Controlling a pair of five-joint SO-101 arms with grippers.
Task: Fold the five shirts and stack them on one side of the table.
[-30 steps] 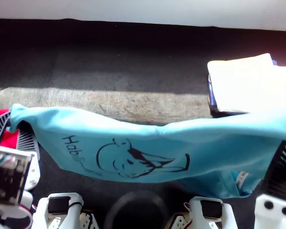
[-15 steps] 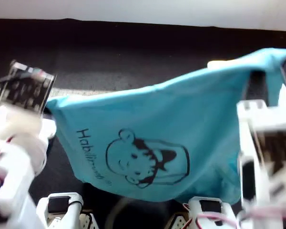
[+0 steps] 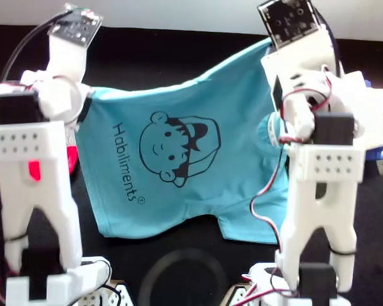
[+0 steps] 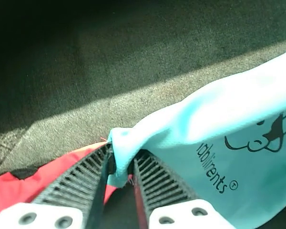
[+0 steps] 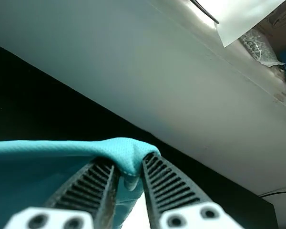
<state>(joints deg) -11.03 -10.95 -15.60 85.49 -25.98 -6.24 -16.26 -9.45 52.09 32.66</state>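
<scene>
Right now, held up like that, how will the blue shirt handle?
Floppy, probably: the shirt sags between the left gripper and right gripper, its hem hanging uneven. Likely light, since two small pinches of cloth carry it. It may slip: each holds just a fold of edge.

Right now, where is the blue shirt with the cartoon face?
In the high view the blue shirt is stretched between the two arms at mid-table, one corner pinched in the left gripper near a red garment, the other in the right gripper.
</scene>
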